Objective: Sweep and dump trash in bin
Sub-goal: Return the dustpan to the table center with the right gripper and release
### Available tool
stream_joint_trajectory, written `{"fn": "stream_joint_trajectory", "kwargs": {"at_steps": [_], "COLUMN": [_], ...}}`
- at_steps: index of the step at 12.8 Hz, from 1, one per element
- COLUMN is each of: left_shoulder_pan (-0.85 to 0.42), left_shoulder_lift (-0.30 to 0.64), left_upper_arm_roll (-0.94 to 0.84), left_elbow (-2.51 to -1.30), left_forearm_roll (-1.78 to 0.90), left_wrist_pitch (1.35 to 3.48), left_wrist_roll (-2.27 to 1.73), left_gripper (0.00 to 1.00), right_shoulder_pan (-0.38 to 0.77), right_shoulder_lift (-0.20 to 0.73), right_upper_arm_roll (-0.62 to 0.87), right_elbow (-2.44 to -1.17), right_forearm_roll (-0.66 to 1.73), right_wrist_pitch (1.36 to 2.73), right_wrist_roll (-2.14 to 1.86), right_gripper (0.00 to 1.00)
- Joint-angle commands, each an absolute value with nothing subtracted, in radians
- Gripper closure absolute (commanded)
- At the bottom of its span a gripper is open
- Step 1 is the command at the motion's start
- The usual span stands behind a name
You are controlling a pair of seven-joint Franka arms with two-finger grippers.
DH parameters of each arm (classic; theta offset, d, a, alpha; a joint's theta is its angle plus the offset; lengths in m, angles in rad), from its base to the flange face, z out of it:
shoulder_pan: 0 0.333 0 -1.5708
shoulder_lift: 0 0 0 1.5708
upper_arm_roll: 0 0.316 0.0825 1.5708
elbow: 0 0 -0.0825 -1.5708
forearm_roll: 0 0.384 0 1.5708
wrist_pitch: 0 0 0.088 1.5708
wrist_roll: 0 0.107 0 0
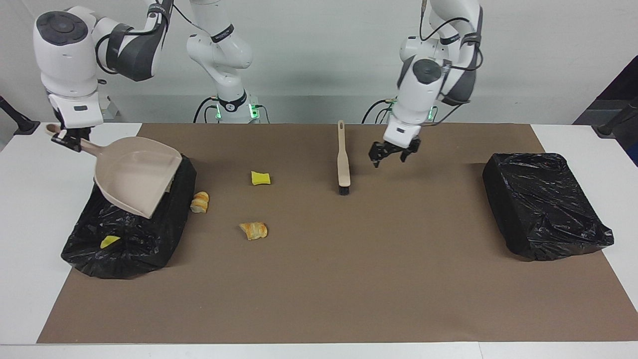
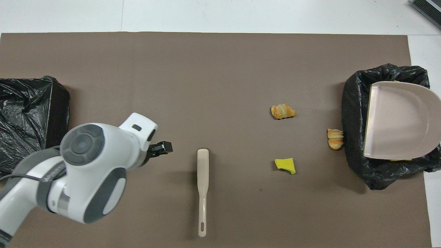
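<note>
1. Two black-lined bins show in the facing view. The right gripper (image 1: 67,140), clamped on the dustpan (image 1: 137,177) handle, holds the empty pan over the bin (image 1: 129,234) below it, where two yellow chunks and two pastry pieces lie. The left gripper (image 1: 394,152) hangs with fingers spread and empty just beside the brush (image 1: 343,162); the other bin (image 1: 543,209) sits at its arm's end of the table.
2. Overhead, three trash bits (image 2: 283,111) lie on the mat (image 2: 206,69) between brush and dustpan-covered bin.

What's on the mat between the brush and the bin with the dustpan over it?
Between brush and bin: a yellow sponge chunk and two pastry pieces, clearest in the overhead view.
</note>
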State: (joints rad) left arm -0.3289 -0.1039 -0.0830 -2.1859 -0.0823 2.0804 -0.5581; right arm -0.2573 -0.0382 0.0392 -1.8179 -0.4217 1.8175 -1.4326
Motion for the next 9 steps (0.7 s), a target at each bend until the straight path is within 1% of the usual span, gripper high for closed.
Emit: {"fn": "stream_joint_trajectory", "kwargs": {"at_steps": [1, 3, 6, 7, 9], "left_shoulder_pan": [-0.197, -0.106, 0.0, 0.021, 0.025], "left_shoulder_lift": [-0.117, -0.117, -0.112, -0.106, -0.086], "left_upper_arm_roll": [-0.095, -0.094, -0.095, -0.095, -0.095], "left_elbow": [-2.132, -2.088, -1.982, -1.936, -1.834], "left_forearm_roll": [-0.069, -0.067, -0.038, -0.038, -0.023], "left_wrist_pitch": [1.981, 1.932, 1.832, 1.792, 1.691], "left_wrist_roll": [-0.381, -0.252, -0.088, -0.069, -0.066], "left_gripper": [0.0, 0.0, 0.0, 0.0, 0.0], "right_shoulder_pan": [-0.197, -0.123, -0.034, 0.004, 0.084], "right_shoulder_lift": [-0.063, -0.061, -0.043, -0.025, 0.018], "right_upper_arm_roll": [0.046, 0.046, 0.046, 0.046, 0.046], "right_elbow": [-1.861, -1.868, -1.893, -1.893, -1.885], "right_forearm_roll": [-0.333, -0.283, -0.198, -0.163, -0.111], "right_wrist_pitch": [1.758, 1.709, 1.703, 1.704, 1.718], "right_wrist_roll": [-1.202, -0.963, -0.621, -0.504, -0.273], "right_gripper": [1.0, 1.0, 1.0, 1.0, 1.0]}}
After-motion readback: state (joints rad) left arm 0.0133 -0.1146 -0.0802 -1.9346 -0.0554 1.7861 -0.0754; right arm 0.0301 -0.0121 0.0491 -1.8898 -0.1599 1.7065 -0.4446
